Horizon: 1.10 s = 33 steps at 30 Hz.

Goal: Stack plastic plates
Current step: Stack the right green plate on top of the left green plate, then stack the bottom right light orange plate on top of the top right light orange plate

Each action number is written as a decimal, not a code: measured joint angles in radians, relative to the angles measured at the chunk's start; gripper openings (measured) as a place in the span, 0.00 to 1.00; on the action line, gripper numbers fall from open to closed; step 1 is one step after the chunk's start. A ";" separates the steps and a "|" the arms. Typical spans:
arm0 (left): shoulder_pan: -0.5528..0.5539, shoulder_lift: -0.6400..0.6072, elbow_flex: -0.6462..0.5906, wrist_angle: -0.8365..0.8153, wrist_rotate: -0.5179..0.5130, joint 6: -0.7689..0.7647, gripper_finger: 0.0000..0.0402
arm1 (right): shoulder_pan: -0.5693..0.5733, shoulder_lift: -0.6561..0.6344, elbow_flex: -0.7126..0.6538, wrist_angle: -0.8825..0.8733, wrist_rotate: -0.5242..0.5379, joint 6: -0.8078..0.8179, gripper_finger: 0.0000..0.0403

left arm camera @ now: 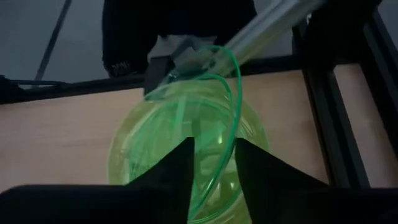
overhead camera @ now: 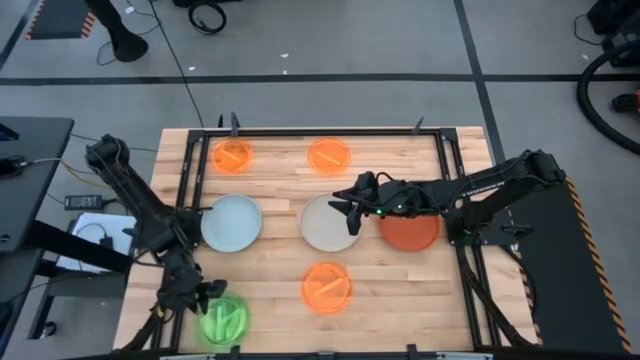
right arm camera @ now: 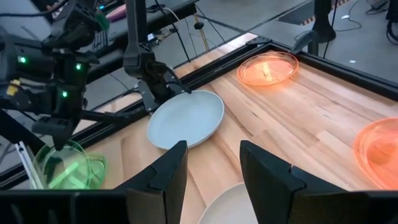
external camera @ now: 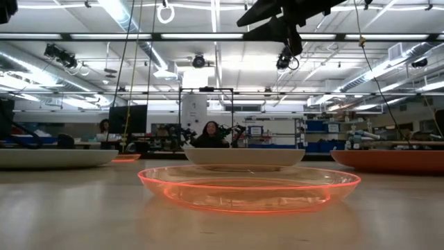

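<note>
Two translucent green plates (overhead camera: 224,318) sit at the table's near left corner. One lies flat (left arm camera: 149,155); the other stands tilted on it, its rim (left arm camera: 236,93) running up between the fingers of my left gripper (left arm camera: 214,171), which are apart. My right gripper (overhead camera: 345,205) hovers open over the off-white plate (overhead camera: 325,228), with nothing between its fingers (right arm camera: 213,168). The pale blue plate (overhead camera: 231,222) and the rust plate (overhead camera: 410,232) lie on either side of the off-white one. Three neon orange plates (overhead camera: 232,155), (overhead camera: 329,154), (overhead camera: 327,287) rest flat on the wood. My left gripper's fingers stand on either side of the tilted green plate's rim (left arm camera: 208,186), coming at it slanting down from the table's left side. Whether a finger touches the rim I cannot tell. The plate's lower edge rests on the flat green plate.
A black metal frame (overhead camera: 470,200) borders the wooden table. In the left wrist view a silver bar (left arm camera: 267,25) and dark frame rails (left arm camera: 323,112) stand close beyond the green plates. Bare wood lies between the near orange plate and the green ones.
</note>
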 joint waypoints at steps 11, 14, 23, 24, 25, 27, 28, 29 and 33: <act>0.016 -0.157 0.000 -0.089 -0.139 -0.241 0.50 | -0.004 0.050 -0.001 -0.012 -0.010 -0.070 0.39; 0.044 -0.180 0.001 -0.120 -0.145 -0.358 0.52 | -0.011 0.086 -0.001 -0.007 -0.019 -0.092 0.39; 0.103 -0.185 0.021 -0.131 -0.143 -0.686 0.53 | 0.019 0.224 -0.001 0.055 -0.102 -0.169 0.40; 0.115 -0.184 0.034 -0.129 -0.150 -0.700 0.53 | 0.032 0.235 -0.001 0.065 -0.100 -0.182 0.40; 0.130 -0.184 0.046 -0.126 -0.169 -0.708 0.53 | 0.044 0.241 -0.001 0.068 -0.093 -0.188 0.40; 0.166 -0.184 0.065 -0.126 -0.226 -0.737 0.53 | 0.072 0.248 -0.001 0.059 -0.070 -0.189 0.40; 0.186 -0.183 0.072 -0.111 -0.260 -0.757 0.53 | 0.089 0.252 0.000 0.064 -0.057 -0.190 0.40; 0.209 -0.183 0.077 -0.088 -0.295 -0.776 0.53 | 0.110 0.253 -0.001 0.055 -0.043 -0.195 0.40; 0.318 -0.183 0.079 0.019 -0.396 -0.825 0.53 | 0.215 0.285 0.029 0.042 -0.002 -0.267 0.40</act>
